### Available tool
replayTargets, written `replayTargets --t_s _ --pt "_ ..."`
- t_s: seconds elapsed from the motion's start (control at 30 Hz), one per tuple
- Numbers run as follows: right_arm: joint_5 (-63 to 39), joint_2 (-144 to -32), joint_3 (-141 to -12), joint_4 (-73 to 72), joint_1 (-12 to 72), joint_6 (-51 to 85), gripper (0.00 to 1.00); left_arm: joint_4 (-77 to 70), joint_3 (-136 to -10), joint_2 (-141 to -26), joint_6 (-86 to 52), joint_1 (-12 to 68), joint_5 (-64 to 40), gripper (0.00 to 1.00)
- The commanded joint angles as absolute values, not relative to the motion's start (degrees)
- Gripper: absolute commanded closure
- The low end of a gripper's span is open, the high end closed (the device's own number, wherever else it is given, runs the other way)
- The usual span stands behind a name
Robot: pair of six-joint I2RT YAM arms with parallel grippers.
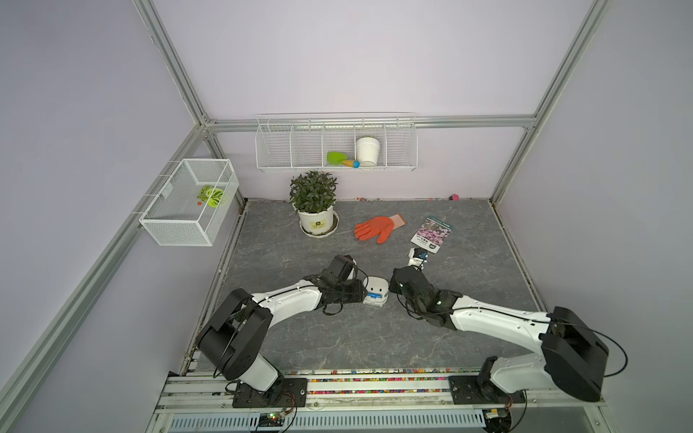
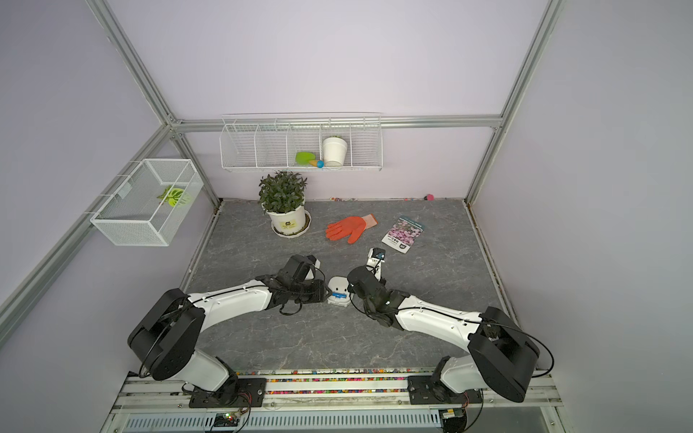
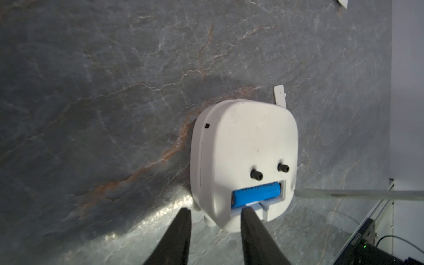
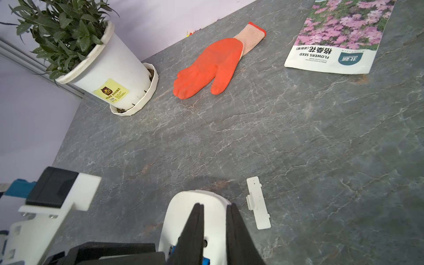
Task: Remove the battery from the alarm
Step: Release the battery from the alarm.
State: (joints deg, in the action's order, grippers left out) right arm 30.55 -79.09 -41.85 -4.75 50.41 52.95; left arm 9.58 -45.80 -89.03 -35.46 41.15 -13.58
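We see a grey, marble-patterned stone-look worktop (image 1: 337, 337) inside a lilac-walled frame, with two white-and-black robot arms reaching in from its near edge toward the middle. At the back stands a leafy green plant in a round white plastic pot (image 1: 314, 221). To its right lie a flat orange rubber-coated gardening glove (image 1: 377, 228) and a white paper flower-seed packet printed with pink blooms (image 1: 431, 233). Between the two arms, the small white rounded-square plastic alarm (image 3: 247, 142) lies dial-down, its plain back up and its rectangular recess uncovered. The right claw (image 4: 214, 205) is drawn narrow, with a slim gap between its black fingers, and sits over the alarm's back; we see nothing clamped in it. The left claw (image 3: 215, 210) stands moderately wide and empty, with one finger (image 3: 250, 220) at the recess lip and the other off the alarm's side, over bare worktop. A small flat white plastic cover piece (image 4: 258, 202) lies just beside the alarm. The short blue cylindrical battery (image 3: 255, 193) sits in the recess, not yet out. We judge the step in hand to be lining up the grasp. The next move calls for centring the left claw across the battery, closing on it and lifting, while the alarm is kept from sliding.
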Motion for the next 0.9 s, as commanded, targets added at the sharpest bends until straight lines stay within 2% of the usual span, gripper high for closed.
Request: replayTargets --t_s 0.0,0.1,0.23,0.67,0.87 --pt "29.7 -78.6 -41.8 -6.9 50.7 53.0 1.00 9.5 -45.9 -87.1 -35.2 40.9 -12.8 0.47" --pt "29.5 -79.0 -41.9 -6.9 50.8 52.8 1.00 6.8 -45.7 -87.5 -35.2 40.8 -15.5 0.39" --pt "29.9 -78.6 -41.7 -6.5 50.8 52.6 1.00 5.3 -46.1 -89.7 -35.3 40.8 -18.2 0.35" --pt "32.8 -74.2 -39.6 -3.1 48.8 50.6 1.00 0.0 -44.4 -92.3 -37.8 41.8 -26.6 0.33" --pt "31.2 -72.1 -37.8 -4.2 47.4 47.1 1.00 -1.4 -44.5 -94.0 -38.9 43.9 -26.1 0.33"
